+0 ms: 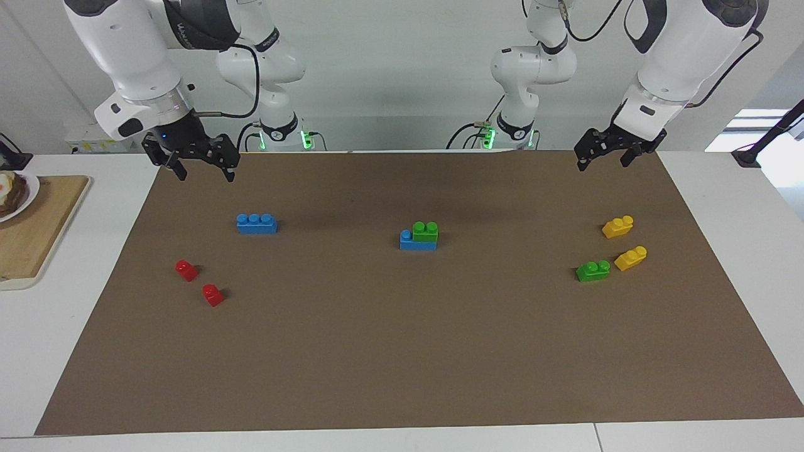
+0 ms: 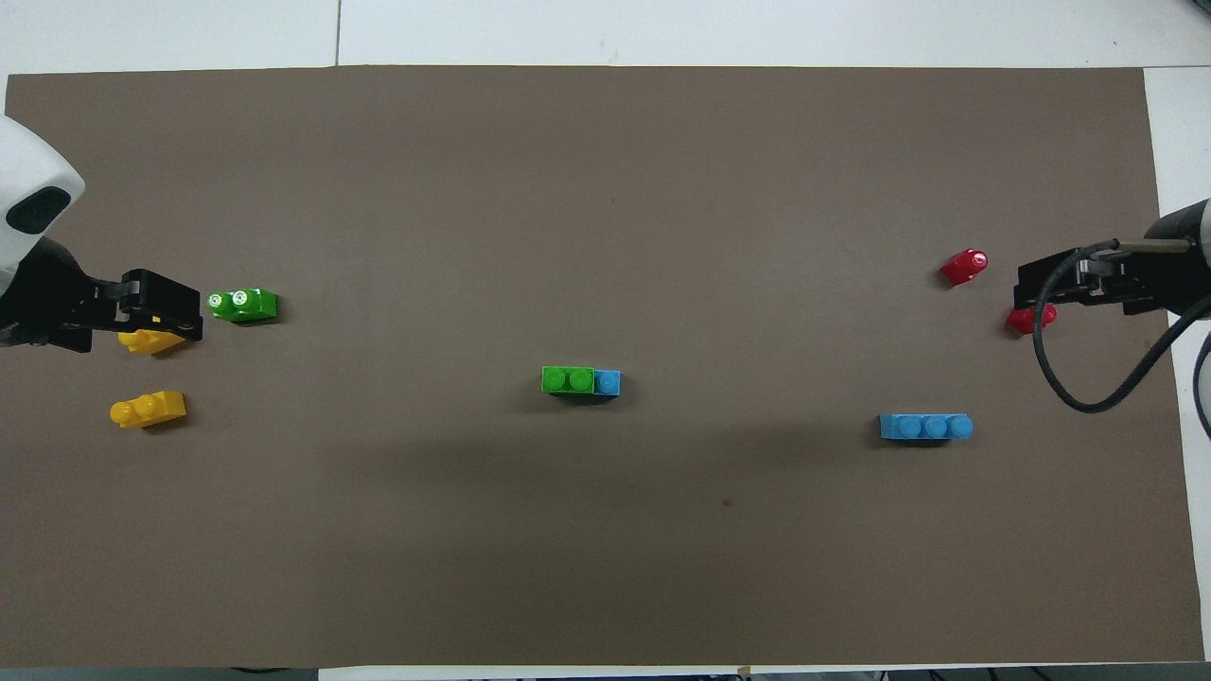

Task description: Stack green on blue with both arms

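Note:
In the middle of the brown mat a green brick (image 1: 425, 231) (image 2: 568, 379) sits on a long blue brick (image 1: 417, 242) (image 2: 608, 382), leaving one blue stud uncovered. A second blue brick (image 1: 256, 223) (image 2: 925, 427) lies alone toward the right arm's end. A second green brick (image 1: 593, 270) (image 2: 244, 304) lies toward the left arm's end. My right gripper (image 1: 206, 176) (image 2: 1026, 293) hangs open and empty over the mat's edge near its base. My left gripper (image 1: 603, 165) (image 2: 194, 317) hangs open and empty over the mat at its own end.
Two yellow bricks (image 1: 617, 226) (image 1: 630, 258) lie beside the loose green brick. Two small red bricks (image 1: 186, 270) (image 1: 213, 294) lie farther from the robots than the lone blue brick. A wooden board (image 1: 31, 232) with a plate (image 1: 16, 191) lies off the mat at the right arm's end.

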You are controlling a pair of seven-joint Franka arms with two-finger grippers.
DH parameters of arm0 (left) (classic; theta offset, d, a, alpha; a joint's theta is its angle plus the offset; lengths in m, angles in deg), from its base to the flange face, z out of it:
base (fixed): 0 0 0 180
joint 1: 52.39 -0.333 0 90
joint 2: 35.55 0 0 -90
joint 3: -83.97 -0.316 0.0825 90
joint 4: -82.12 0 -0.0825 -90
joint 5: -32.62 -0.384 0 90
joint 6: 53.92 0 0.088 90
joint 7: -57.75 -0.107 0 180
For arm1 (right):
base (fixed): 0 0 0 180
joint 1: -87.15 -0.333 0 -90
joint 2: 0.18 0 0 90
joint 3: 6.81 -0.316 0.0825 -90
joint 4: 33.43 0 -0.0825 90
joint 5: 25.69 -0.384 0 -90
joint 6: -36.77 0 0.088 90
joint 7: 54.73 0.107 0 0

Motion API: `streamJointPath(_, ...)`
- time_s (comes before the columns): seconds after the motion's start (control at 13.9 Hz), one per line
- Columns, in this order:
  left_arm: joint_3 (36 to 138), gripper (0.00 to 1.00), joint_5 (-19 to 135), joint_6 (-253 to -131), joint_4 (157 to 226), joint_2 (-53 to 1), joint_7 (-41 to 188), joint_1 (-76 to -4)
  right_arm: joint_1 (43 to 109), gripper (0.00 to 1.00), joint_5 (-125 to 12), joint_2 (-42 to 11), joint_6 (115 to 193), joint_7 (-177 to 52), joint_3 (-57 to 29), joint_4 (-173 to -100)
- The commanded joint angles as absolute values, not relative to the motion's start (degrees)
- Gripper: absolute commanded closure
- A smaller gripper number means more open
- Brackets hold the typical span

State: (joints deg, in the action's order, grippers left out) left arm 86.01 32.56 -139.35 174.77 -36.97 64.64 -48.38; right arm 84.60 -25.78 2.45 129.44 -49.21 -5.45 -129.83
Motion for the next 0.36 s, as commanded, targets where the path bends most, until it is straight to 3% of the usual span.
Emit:
streamJointPath(0.0,85.5,0.0,32.7,-140.5,175.6,-37.7,63.4,-48.2,85.4,0.0,-24.3,3.2,128.6,-50.8,-6.0,-129.8)
streamJointPath(0.29,85.5,0.0,32.7,-140.8,175.6,-37.6,63.4,-48.2,85.5,0.0,-24.2,3.3,128.6,-51.5,-6.0,-129.8)
